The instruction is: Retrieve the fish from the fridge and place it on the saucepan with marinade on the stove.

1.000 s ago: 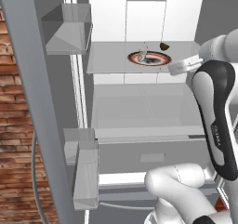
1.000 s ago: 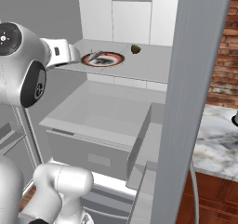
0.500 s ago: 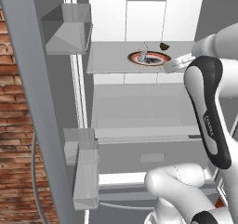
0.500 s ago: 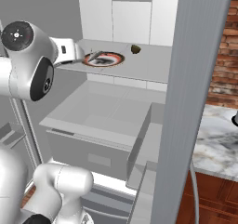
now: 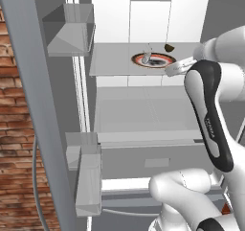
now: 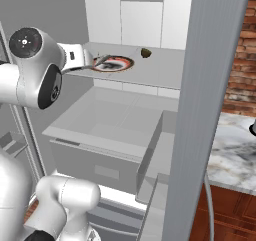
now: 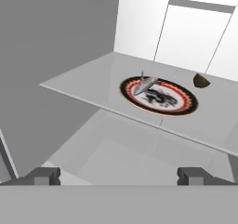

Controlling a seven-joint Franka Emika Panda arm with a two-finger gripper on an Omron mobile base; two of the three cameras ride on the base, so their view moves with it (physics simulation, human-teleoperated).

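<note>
Fridge point(image 5: 143, 14) stands open in front of me, doors swung wide, white interior and glass shelf point(image 7: 88, 81) exposed. Over the last second the arm has swung in toward the shelf: in the left base view the forearm has rolled and the wrist now sits closer to the shelf's right front edge, and in the right base view the hand has crept nearer the dish. Nothing on the shelf has shifted. The gripper point(image 7: 118, 174) is spread as wide as it goes, both tips apart at the bottom of the hand view, nothing between them. The fish point(image 7: 145, 84), slim and silvery, lies on the far left part of a round patterned dish point(image 7: 160, 97) with a reddish rim, sitting mid-shelf; a small dark lump point(image 7: 201, 81) rests on the shelf apart from the dish, to its right. From the hand view the fish is ahead and well above the fingertips, not yet between them. I judge this as the approach phase: reach is closing, grasp not yet begun. Next I'd need to carry the hand forward over the shelf edge and line up across the fish's narrow body.
</note>
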